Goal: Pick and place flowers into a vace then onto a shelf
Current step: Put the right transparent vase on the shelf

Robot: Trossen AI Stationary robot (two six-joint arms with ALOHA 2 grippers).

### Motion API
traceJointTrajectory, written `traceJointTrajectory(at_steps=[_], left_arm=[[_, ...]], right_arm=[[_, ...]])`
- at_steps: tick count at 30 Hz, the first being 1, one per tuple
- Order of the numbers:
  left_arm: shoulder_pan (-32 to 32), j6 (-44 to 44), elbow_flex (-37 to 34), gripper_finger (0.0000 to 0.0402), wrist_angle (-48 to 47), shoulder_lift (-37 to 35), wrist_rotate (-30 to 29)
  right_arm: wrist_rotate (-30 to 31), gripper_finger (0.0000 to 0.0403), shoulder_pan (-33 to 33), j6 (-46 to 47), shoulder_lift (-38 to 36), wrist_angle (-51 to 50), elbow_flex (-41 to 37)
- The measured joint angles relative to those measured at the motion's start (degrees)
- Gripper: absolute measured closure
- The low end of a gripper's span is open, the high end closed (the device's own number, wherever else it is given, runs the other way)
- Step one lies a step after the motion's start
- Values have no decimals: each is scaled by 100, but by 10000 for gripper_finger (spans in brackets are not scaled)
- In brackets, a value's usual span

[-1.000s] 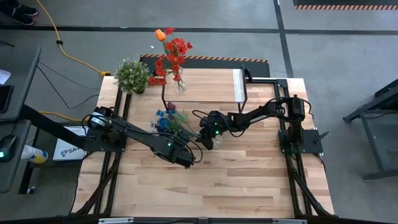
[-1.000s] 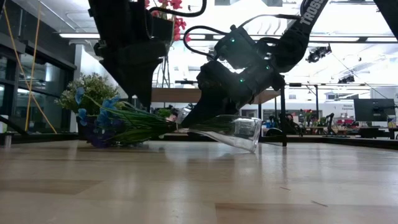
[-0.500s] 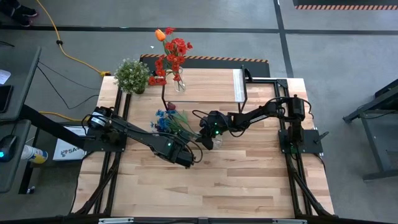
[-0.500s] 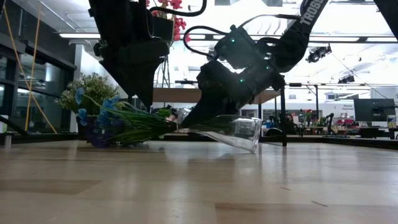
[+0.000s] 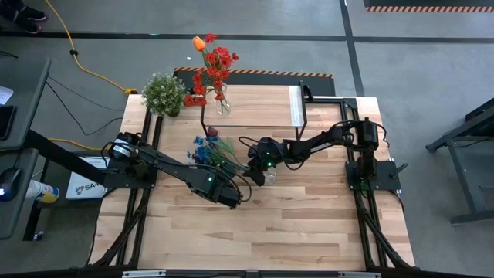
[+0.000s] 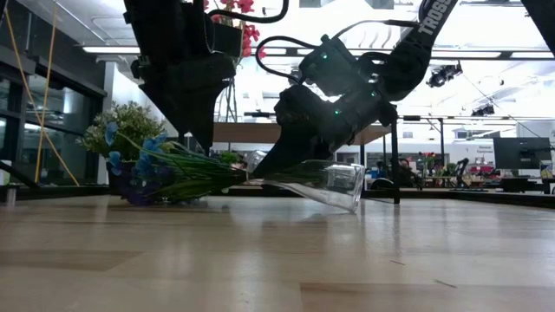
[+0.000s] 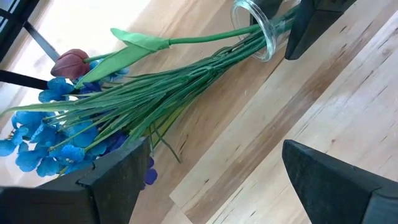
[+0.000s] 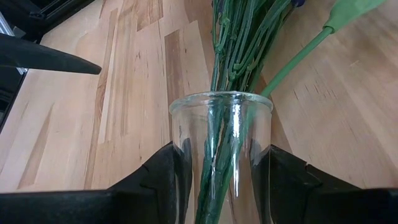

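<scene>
Glass vase (image 8: 221,155) in right claw (image 8: 217,180)

My bench is a light wood butcher-block table (image 5: 309,224). At its far edge stands the shelf (image 5: 255,108), with a white strip at its right end. A bushy potted plant (image 5: 164,94) sits at the far left corner. Near the middle, the blue and purple flowers (image 5: 210,148) lie on the boards, heads toward the left edge, stems running into the tilted glass vase (image 6: 325,184).
</scene>
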Motion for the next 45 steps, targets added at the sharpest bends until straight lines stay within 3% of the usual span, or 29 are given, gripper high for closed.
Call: traceJointTrajectory(at_steps=[45], left_arm=[[297,-531,-4,2,-81,0,579]], right_arm=[[-32,232,0,-2,0,-7,0]])
